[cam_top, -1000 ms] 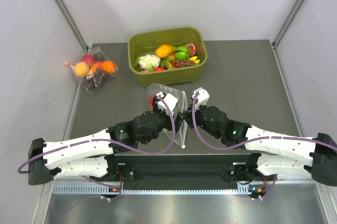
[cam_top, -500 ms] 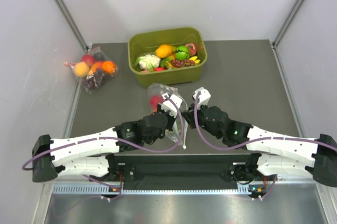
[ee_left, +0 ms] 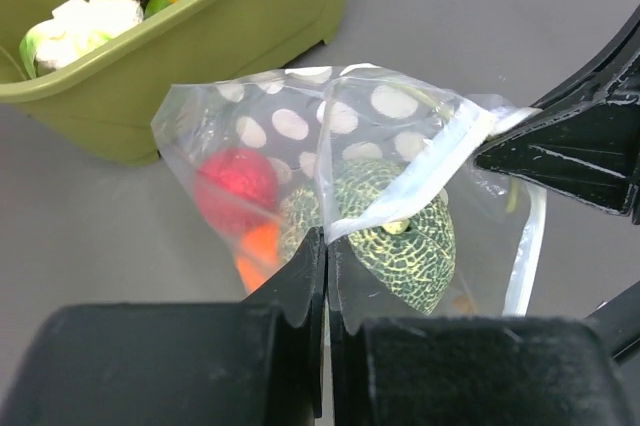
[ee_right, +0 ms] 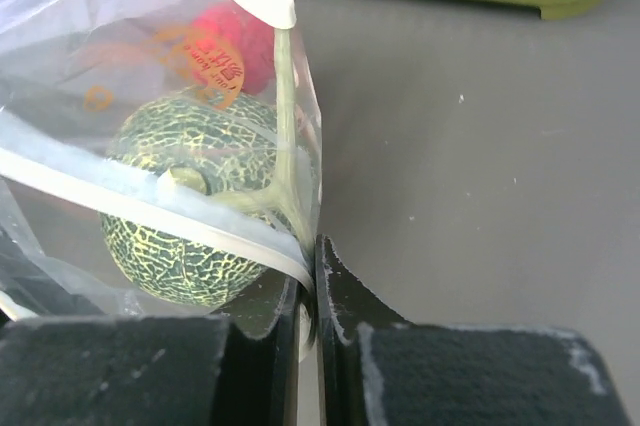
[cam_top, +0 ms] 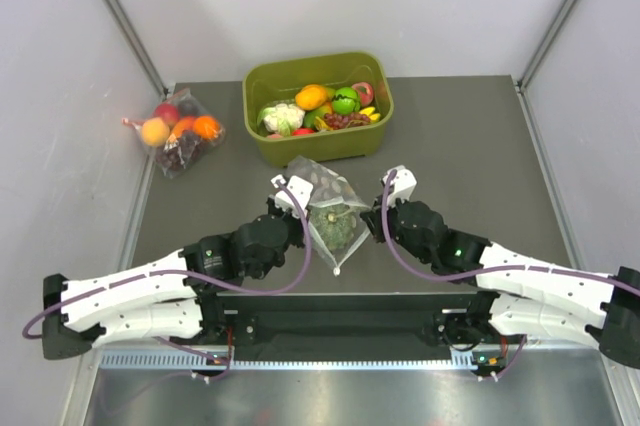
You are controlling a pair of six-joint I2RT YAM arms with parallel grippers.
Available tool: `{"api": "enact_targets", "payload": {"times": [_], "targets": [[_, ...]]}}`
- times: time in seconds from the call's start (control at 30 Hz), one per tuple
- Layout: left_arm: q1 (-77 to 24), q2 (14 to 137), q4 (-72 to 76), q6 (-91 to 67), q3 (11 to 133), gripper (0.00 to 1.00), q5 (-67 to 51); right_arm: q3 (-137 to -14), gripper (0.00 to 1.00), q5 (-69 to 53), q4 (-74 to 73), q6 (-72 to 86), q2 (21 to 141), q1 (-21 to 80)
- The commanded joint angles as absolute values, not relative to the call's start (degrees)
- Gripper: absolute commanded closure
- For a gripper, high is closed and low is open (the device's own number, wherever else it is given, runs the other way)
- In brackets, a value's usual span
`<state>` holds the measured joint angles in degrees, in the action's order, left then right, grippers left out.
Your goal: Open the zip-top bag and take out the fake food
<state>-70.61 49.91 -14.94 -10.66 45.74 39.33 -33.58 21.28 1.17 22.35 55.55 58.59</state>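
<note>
The dotted zip-top bag (cam_top: 322, 189) hangs between my two grippers in front of the tub, its mouth stretched wide. My left gripper (ee_left: 327, 238) is shut on one lip of the bag (ee_left: 290, 126). The other lip's white zip strip is pinched in my right gripper (ee_right: 310, 258), also shut. Inside lies the fake food: a dark green netted pumpkin (ee_left: 412, 258), a red fruit (ee_left: 235, 186) and an orange one (ee_left: 262, 246). From above, the pumpkin (cam_top: 335, 227) shows through the mouth, with the left gripper (cam_top: 303, 214) and right gripper (cam_top: 370, 218) on either side.
A green tub (cam_top: 320, 149) with cauliflower, an orange, a green apple and other toy produce stands just beyond the bag. A smaller dotless bag of fruit (cam_top: 181, 133) lies at the far left of the table. Grey walls close in both sides.
My left gripper has shut on the bag's lip. Both grippers have drawn apart, the bag's mouth has spread, and the pumpkin now shows from above.
</note>
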Motion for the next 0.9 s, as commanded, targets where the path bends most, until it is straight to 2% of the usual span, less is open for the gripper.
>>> {"api": "enact_targets", "payload": {"times": [0.0,0.07,0.13,0.23,0.43,0.67,0.87], "targets": [[-70.75,49.31,-16.79,-11.6,46.23,1.0,41.4,-33.05,0.95,23.91,0.18,23.03,54.75,57.48],[-70.75,50.35,-15.56,-11.51,46.06,1.0,40.96,-33.05,0.86,23.73,0.18,23.55,55.19,57.48],[-70.75,51.24,-14.51,-11.34,45.7,1.0,40.34,-32.87,0.69,22.86,-1.14,23.9,55.63,57.48],[-70.75,53.08,-11.0,-11.16,45.35,1.0,39.2,-32.26,0.56,21.1,-0.44,25.13,55.9,57.48],[-70.75,56.77,-7.38,-10.99,46.14,1.0,37.62,-30.59,0.5,20.92,-0.44,27.16,51.43,58.45],[-70.75,58.62,-5.54,-10.11,47.37,1.0,37.0,-35.24,0.46,24.09,-5.98,24.28,41.15,64.06],[-70.75,60.38,-5.8,-9.49,48.6,1.0,35.77,-38.31,0.46,17.23,-3.43,16.89,43.05,71.53]]}}
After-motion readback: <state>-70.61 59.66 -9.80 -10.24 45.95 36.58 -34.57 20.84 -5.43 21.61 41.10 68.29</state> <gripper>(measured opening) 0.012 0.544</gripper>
